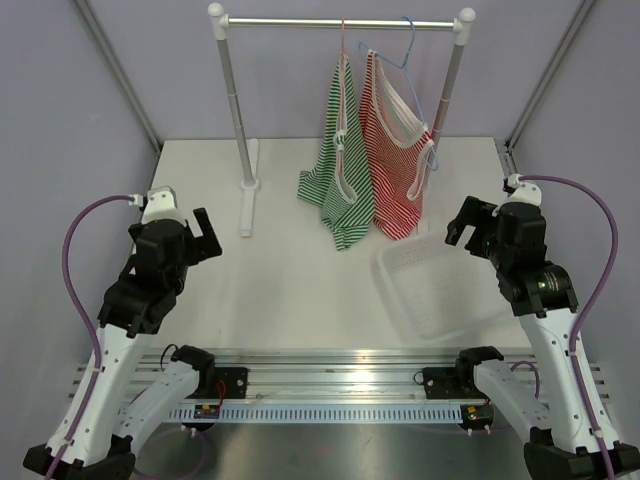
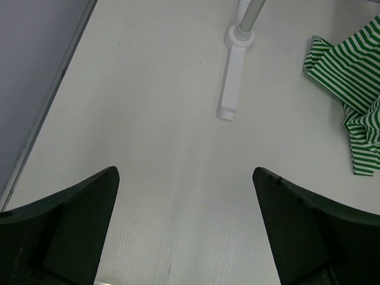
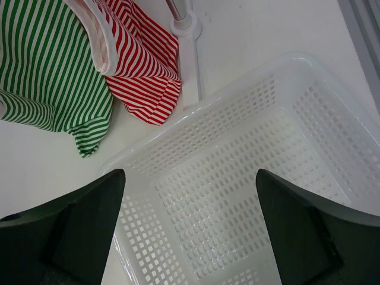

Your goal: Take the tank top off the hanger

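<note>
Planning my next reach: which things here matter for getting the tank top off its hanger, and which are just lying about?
For the job:
green striped tank top
red striped tank top (which is meant, cannot tell)
pink hanger
blue hanger
left gripper, open
right gripper, open

Lying about:
white basket
rack

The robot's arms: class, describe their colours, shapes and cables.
Both the left arm and right arm have white lower links and bulky black upper joints. A purple cable loops outside each. The left tool and right tool end in black wedge-shaped fingers.
</note>
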Tool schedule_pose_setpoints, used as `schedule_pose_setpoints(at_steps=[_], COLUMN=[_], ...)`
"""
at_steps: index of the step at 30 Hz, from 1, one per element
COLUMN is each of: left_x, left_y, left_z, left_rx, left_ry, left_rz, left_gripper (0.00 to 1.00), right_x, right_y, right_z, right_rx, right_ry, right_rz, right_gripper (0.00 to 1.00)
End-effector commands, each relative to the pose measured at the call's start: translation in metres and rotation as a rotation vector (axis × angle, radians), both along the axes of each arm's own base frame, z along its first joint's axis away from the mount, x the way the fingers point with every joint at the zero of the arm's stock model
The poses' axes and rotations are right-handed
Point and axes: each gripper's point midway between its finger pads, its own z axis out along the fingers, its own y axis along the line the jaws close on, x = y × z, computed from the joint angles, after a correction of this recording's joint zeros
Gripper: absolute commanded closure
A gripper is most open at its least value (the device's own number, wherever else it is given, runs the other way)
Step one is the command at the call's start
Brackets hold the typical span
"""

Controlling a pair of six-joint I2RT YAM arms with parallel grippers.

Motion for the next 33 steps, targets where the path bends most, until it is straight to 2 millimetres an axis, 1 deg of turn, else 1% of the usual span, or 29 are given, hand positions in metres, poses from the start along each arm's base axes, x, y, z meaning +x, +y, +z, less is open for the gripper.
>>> schedule_pose_setpoints(at_steps=[1,3,4,5,6,7,8,9,10,11,13,14,15,17,18,20,21,22,23,24,25,26,27,28,30,31,32,33], left_x=[0.006,0.008,0.01,0.012,0.013,0.014,0.017,0.019,0.021,0.024,0.03,0.029,0.039,0.044,0.052,0.058,0.069,0.073,0.077,0.084,0.095,0.103,0.11,0.123,0.137,0.144,0.158,0.167], left_y=[-0.01,-0.02,-0.025,-0.03,-0.036,-0.044,-0.054,-0.061,-0.069,-0.082,-0.099,-0.111,-0.123,-0.146,-0.163,-0.188,-0.201,-0.211,-0.22,-0.229,-0.24,-0.248,-0.253,-0.261,-0.266,-0.268,-0.275,-0.277], left_z=[0.019,0.024,0.032,0.035,0.04,0.055,0.058,0.067,0.073,0.087,0.099,0.119,0.118,0.132,0.147,0.159,0.17,0.174,0.185,0.186,0.194,0.197,0.199,0.201,0.21,0.218,0.214,0.21], left_rx=[-0.059,-0.089,-0.109,-0.124,-0.143,-0.169,-0.184,-0.198,-0.216,-0.233,-0.261,-0.287,-0.292,-0.316,-0.336,-0.345,-0.346,-0.336,-0.341,-0.335,-0.323,-0.317,-0.31,-0.296,-0.273,-0.266,-0.252,-0.241], left_ry=[-0.049,-0.049,-0.061,-0.059,-0.061,-0.089,-0.08,-0.095,-0.1,-0.115,-0.125,-0.158,-0.144,-0.159,-0.181,-0.196,-0.205,-0.212,-0.24,-0.238,-0.255,-0.269,-0.279,-0.287,-0.325,-0.349,-0.359,-0.365], left_rz=[-0.027,-0.07,-0.081,-0.096,-0.12,-0.148,-0.179,-0.202,-0.224,-0.265,-0.309,-0.354,-0.374,-0.451,-0.503,-0.577,-0.597,-0.627,-0.662,-0.678,-0.698,-0.718,-0.721,-0.724,-0.716,-0.711,-0.705,-0.69], left_gripper=[0.01,0.01,0.01,0.01,0.01,0.01,0.01,0.01,0.01,0.01,0.01,0.01,0.01,0.01,0.01,0.01,0.01,0.01,0.01,0.01,0.01,0.01,0.01,0.01,0.01,0.01,0.01,0.01], right_x=[0.002,0.002,0.003,0.004,0.003,0.005,0.002,-0.002,-0.001,-0.005,-0.007,-0.008,-0.01,-0.012,-0.014,-0.016,-0.018,-0.019,-0.021,-0.022,-0.023,-0.023,-0.023,-0.027,-0.031,-0.033,-0.036,-0.04], right_y=[-0.001,0.004,0.007,0.012,0.023,0.029,0.035,0.046,0.05,0.053,0.061,0.063,0.068,0.072,0.075,0.076,0.077,0.078,0.079,0.079,0.077,0.075,0.072,0.07,0.068,0.067,0.067,0.067], right_z=[0.02,0.021,0.022,0.025,0.028,0.032,0.037,0.04,0.041,0.045,0.047,0.049,0.05,0.051,0.052,0.05,0.049,0.045,0.043,0.041,0.035,0.03,0.027,0.023,0.019,0.018,0.02,0.021], right_rx=[0.007,0.021,0.034,0.073,0.111,0.144,0.197,0.232,0.25,0.276,0.301,0.303,0.313,0.318,0.324,0.331,0.337,0.341,0.343,0.345,0.34,0.336,0.327,0.307,0.291,0.283,0.282,0.286], right_ry=[-0.065,-0.066,-0.077,-0.088,-0.098,-0.122,-0.143,-0.151,-0.169,-0.19,-0.204,-0.21,-0.21,-0.21,-0.207,-0.201,-0.196,-0.184,-0.178,-0.172,-0.151,-0.13,-0.113,-0.089,-0.065,-0.063,-0.072,-0.074], right_rz=[-0.012,0.009,0.025,0.029,0.075,0.094,0.103,0.158,0.175,0.19,0.232,0.247,0.273,0.3,0.317,0.323,0.33,0.334,0.339,0.337,0.321,0.305,0.288,0.291,0.288,0.291,0.294,0.3], right_gripper=[0.0,0.01,0.01,0.01,0.01,0.01,0.0,0.0,0.0,0.01,0.01,0.0,0.0,0.0,0.01,0.0,0.0,0.0,0.0,0.0,0.01,0.01,0.01,0.0,0.0,0.0,0.01,0.01])
